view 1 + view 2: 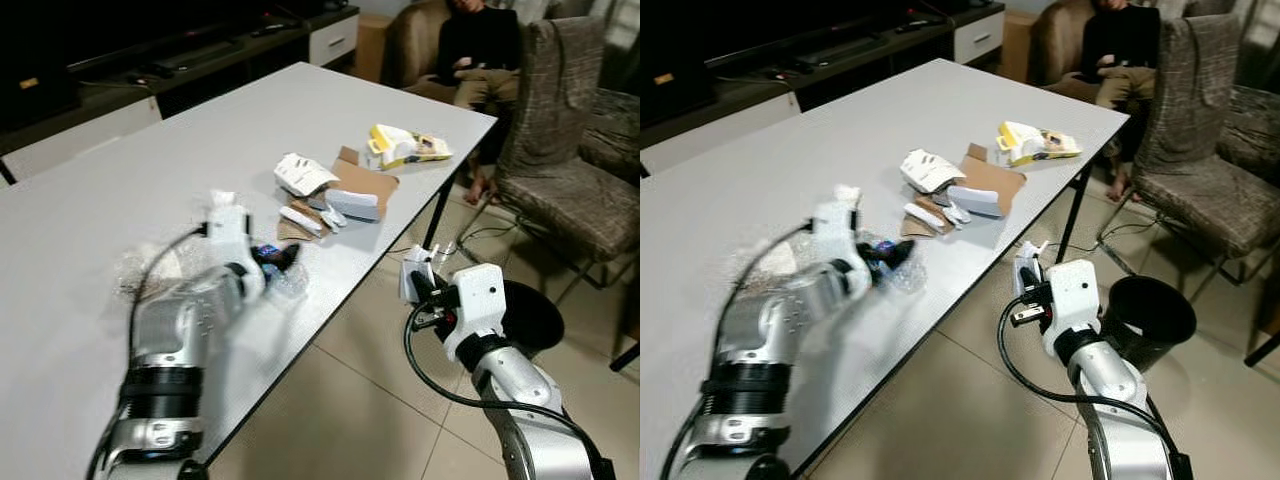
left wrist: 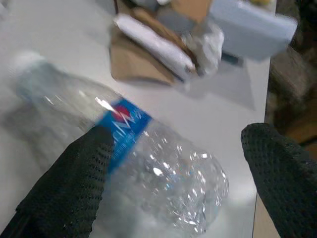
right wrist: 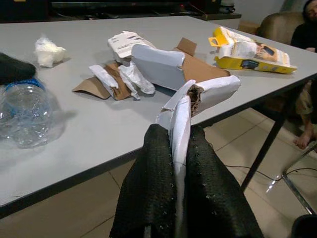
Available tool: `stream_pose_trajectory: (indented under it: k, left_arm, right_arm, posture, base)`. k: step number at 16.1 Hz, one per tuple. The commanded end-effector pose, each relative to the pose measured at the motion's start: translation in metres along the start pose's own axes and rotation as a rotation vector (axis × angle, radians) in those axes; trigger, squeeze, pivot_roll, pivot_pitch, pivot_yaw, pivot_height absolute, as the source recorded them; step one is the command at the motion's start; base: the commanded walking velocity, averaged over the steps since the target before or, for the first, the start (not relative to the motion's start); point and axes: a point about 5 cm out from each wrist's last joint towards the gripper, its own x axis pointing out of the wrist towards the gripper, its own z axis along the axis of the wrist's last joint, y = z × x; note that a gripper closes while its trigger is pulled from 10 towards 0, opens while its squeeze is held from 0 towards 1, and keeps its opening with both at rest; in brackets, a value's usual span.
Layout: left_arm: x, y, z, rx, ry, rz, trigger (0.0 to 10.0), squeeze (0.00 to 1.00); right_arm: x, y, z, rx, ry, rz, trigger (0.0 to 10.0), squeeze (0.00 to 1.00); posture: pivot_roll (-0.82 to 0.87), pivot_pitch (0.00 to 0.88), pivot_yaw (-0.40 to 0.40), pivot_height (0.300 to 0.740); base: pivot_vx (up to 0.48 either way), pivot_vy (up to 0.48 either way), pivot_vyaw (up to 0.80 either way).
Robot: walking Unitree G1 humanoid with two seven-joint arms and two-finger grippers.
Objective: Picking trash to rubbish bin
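A clear crushed plastic bottle (image 2: 158, 163) with a blue label lies on the white table (image 1: 120, 180) near its front edge. My left gripper (image 1: 280, 262) is open, one black finger (image 2: 64, 193) on each side of the bottle. My right gripper (image 1: 418, 285) hangs off the table's edge above the floor, shut on a torn white cardboard piece (image 3: 198, 96). The black rubbish bin (image 1: 1150, 310) stands on the floor just right of that gripper. More trash lies mid-table: brown cardboard (image 1: 355, 185), a white packet (image 1: 303, 172), a yellow bag (image 1: 405, 147), a crumpled tissue (image 3: 48, 51).
A patterned chair (image 1: 570, 150) stands right of the table, behind the bin. A person (image 1: 480, 50) sits on a sofa at the far end. A dark TV cabinet (image 1: 150, 70) runs along the back. Tiled floor lies between table and bin.
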Motion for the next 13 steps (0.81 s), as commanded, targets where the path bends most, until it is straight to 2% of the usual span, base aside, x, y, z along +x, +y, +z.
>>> stream_pose_trajectory:
  k: [1,4,6,9,11,12,13]
  left_arm:
    - [0.004,-0.003,0.001,0.018,0.034,0.012,10.0,1.0]
    - [0.008,-0.001,-0.006,0.034,0.082,0.04,10.0,1.0]
    - [0.013,0.011,-0.014,0.111,0.13,0.115,10.0,1.0]
    - [0.014,0.02,-0.018,0.166,0.134,0.161,10.0,1.0]
    - [0.01,0.021,0.001,0.308,-0.024,0.148,10.0,1.0]
    - [0.003,0.021,0.015,0.393,-0.165,0.132,10.0,1.0]
    - [-0.006,0.019,0.025,0.415,-0.281,0.057,10.0,1.0]
  right_arm:
    - [-0.001,-0.001,-0.002,-0.003,0.009,-0.004,10.0,0.0]
    - [-0.001,-0.001,-0.002,-0.005,0.011,-0.006,10.0,0.0]
    - [-0.001,0.0,-0.002,-0.005,0.01,-0.005,10.0,0.0]
    - [-0.002,0.0,-0.001,-0.005,0.009,-0.004,10.0,0.0]
    - [-0.002,0.0,-0.001,-0.004,0.01,-0.006,10.0,0.0]
    - [-0.003,0.0,-0.002,-0.003,0.011,-0.006,10.0,0.0]
    - [-0.004,0.001,-0.003,-0.001,0.014,-0.007,10.0,0.0]
  posture:
    - [-0.03,0.0,0.016,0.74]
    - [-0.04,0.0,0.02,0.74]
    - [-0.04,0.0,0.023,0.74]
    - [-0.04,0.0,0.027,0.74]
    - [-0.04,0.0,0.03,0.74]
    - [-0.05,0.0,0.031,0.74]
    - [-0.05,0.0,0.033,0.74]
  base:
    - [0.0,0.0,0.0]
    - [0.0,0.0,0.0]
    - [0.0,0.0,0.0]
    - [0.0,0.0,0.0]
    - [0.0,0.0,0.0]
    - [0.0,0.0,0.0]
    - [0.0,0.0,0.0]
